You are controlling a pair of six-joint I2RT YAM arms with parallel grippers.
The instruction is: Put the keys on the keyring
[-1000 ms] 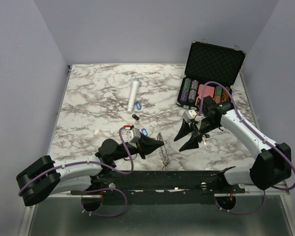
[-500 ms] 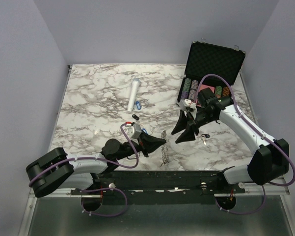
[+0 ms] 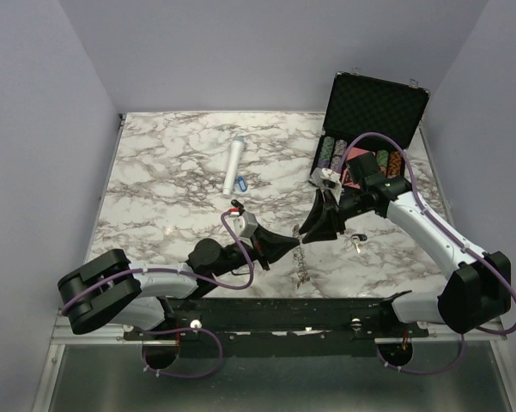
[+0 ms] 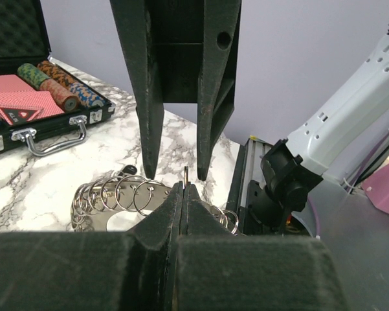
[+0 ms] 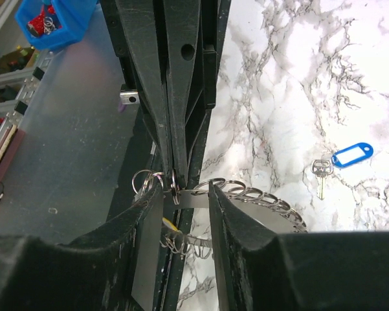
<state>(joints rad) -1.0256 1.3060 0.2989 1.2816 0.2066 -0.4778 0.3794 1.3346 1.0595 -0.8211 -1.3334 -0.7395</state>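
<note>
The keyring point(image 3: 304, 261) is a flat grey ring hung with small split rings. It is held on edge well above the table in front of the arm bases. My left gripper point(image 3: 292, 244) is shut on its rim, as the left wrist view shows with the fingertips pinched on the thin plate point(image 4: 98, 215). My right gripper point(image 3: 306, 232) comes in nearly level from the right. Its jaws stand open on either side of the keyring's plate point(image 5: 195, 199), with a small gap. A blue-tagged key point(image 5: 351, 155) lies on the marble. Another blue-tagged key point(image 3: 243, 183) and a black-tagged key point(image 3: 237, 204) lie mid-table.
A white cylinder point(image 3: 234, 163) lies at mid-table toward the back. An open black case point(image 3: 373, 107) of poker chips and cards stands at the back right. A dark-tagged key point(image 3: 357, 243) lies under the right arm. The table's near edge and frame are close behind the keyring.
My left arm has swung right and forward with the keyring. My right gripper has moved slightly left and up, to the ring, and its jaws have narrowed around the plate.
</note>
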